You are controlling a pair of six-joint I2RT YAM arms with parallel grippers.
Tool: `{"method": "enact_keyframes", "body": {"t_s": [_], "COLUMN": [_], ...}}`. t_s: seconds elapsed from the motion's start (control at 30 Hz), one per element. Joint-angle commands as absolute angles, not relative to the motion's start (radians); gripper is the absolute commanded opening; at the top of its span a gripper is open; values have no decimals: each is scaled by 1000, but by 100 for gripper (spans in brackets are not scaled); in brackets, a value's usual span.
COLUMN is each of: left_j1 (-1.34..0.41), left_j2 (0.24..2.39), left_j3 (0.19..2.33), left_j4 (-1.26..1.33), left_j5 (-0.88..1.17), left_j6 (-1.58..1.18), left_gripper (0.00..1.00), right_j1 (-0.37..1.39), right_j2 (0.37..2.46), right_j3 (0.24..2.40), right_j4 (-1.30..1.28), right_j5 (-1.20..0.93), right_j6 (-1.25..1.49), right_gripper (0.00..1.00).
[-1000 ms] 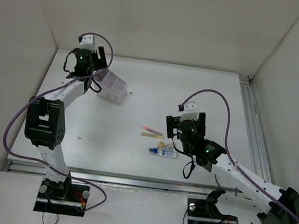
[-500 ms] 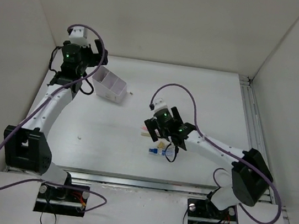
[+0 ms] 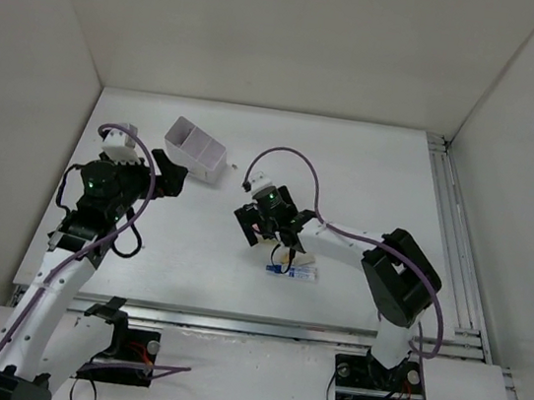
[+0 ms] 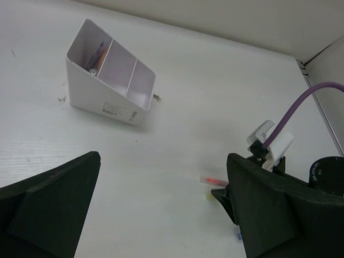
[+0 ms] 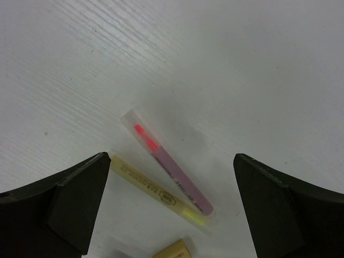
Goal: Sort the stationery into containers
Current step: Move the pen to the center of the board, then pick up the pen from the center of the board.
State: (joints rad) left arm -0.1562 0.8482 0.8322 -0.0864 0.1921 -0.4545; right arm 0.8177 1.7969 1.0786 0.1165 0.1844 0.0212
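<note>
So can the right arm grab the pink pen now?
Probably yes. Its open end effector hangs right above the pink pen, with nothing covering it. The yellow pen lying close alongside could get pinched too.

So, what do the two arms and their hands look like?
The left arm and right arm have white links, black joint blocks, a green light and a looping purple cable. The left hand and right hand each have two dark wedge-shaped fingers.
</note>
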Motion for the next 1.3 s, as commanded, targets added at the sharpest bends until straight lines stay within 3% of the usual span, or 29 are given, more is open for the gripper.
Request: {"method": "enact_keyframes", "body": {"t_s": [0.0, 0.47, 0.9, 1.07, 1.17, 1.27], "left_j1": [-158, -158, -158, -158, -158, -158], "left_j2": [789, 683, 719, 747, 759, 775], "left_j3": [819, 796, 796, 799, 796, 796], "left_j4": [-123, -164, -149, -143, -127, -118], "left_j5": [175, 115, 115, 126, 130, 136], "left_j6": [-476, -485, -483, -482, -483, -485], "left_gripper": [100, 100, 100, 100, 100, 100], "right_j1": [813, 758, 660, 620, 617, 612], "right_j2": [1831, 1904, 1824, 1804, 1816, 1836], "right_j3": [1126, 1118, 1003, 957, 951, 962], "right_j4": [213, 207, 170, 163, 160, 161], "right_j5": [161, 267, 124, 45, 38, 40], "right_j6": [20, 149, 210, 186, 180, 179], "right_gripper": [98, 98, 98, 81, 78, 49]}}
